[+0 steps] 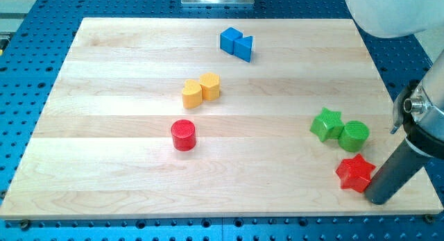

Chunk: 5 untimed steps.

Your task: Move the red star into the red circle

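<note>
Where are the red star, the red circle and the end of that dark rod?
red star (354, 173), camera view, middle of its top face.
red circle (183, 132), camera view, middle of its round top.
my tip (379, 198), camera view, the rod's very end, beside the star's right.

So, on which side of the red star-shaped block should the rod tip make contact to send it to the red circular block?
There is no gripping here, only pushing. Press my tip against the right flank of the red star-shaped block, where it already sits. The red circular block lies to the view's left, slightly higher, so push leftward.
</note>
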Motion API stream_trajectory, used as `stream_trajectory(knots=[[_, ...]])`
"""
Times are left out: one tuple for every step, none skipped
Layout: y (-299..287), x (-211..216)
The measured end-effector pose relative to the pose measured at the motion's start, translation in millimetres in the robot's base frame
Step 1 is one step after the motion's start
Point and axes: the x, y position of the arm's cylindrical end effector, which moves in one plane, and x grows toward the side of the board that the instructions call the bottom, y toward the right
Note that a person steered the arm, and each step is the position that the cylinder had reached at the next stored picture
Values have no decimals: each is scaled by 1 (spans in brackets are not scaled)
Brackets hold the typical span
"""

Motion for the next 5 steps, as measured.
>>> stream_trajectory(knots=[[8, -6], [-38, -15], [-59, -28], [-29, -41], [-64, -48]])
